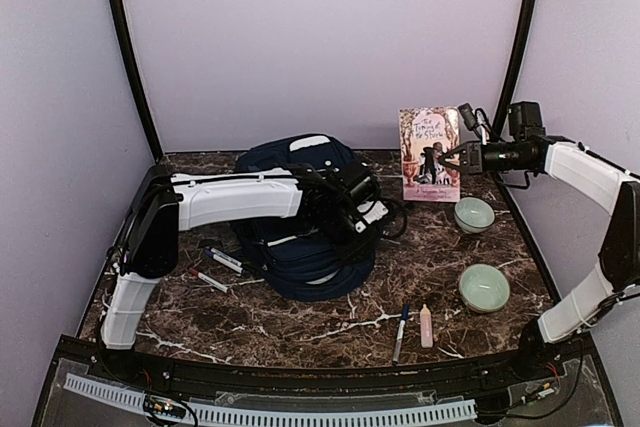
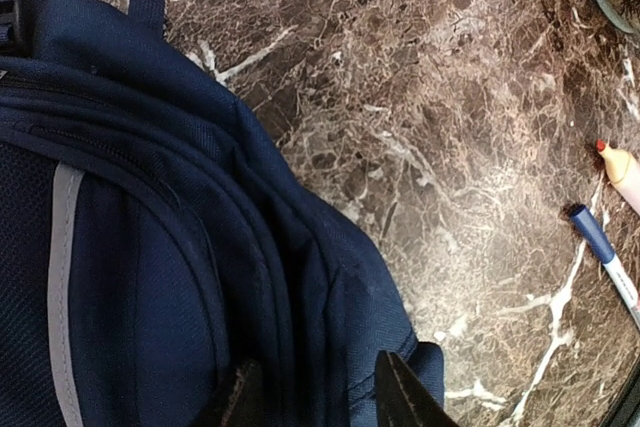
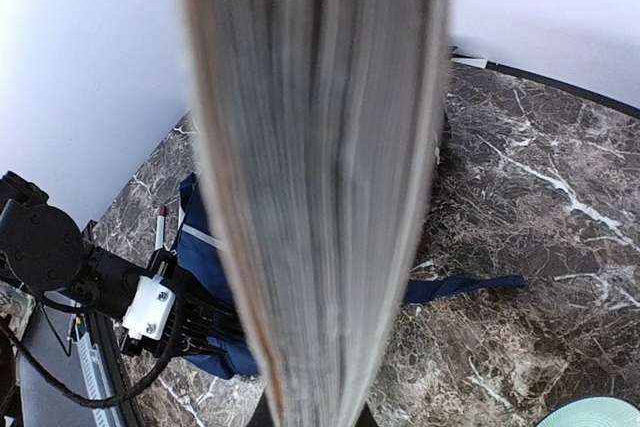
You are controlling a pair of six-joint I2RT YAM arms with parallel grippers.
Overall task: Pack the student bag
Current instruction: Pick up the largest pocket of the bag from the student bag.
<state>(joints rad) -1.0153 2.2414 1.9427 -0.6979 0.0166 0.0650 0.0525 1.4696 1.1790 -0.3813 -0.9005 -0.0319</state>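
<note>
Paperback book (image 3: 315, 177), blurred page edges, clenched upright in right gripper (image 1: 456, 156). Left gripper (image 2: 318, 397) half-parted astride a fold of the woven navy student bag (image 2: 150, 247), mid marble table (image 2: 450, 147); can't tell if clamped.

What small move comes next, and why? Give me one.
Probably close the left gripper: its fingers straddle a fold of the student bag, which looks unopened, while the right gripper holds the book upright, away from it.

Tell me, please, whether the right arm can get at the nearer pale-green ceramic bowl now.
Probably not: the right gripper is shut on the illustrated paperback book, though nothing covers the bowl.
</note>
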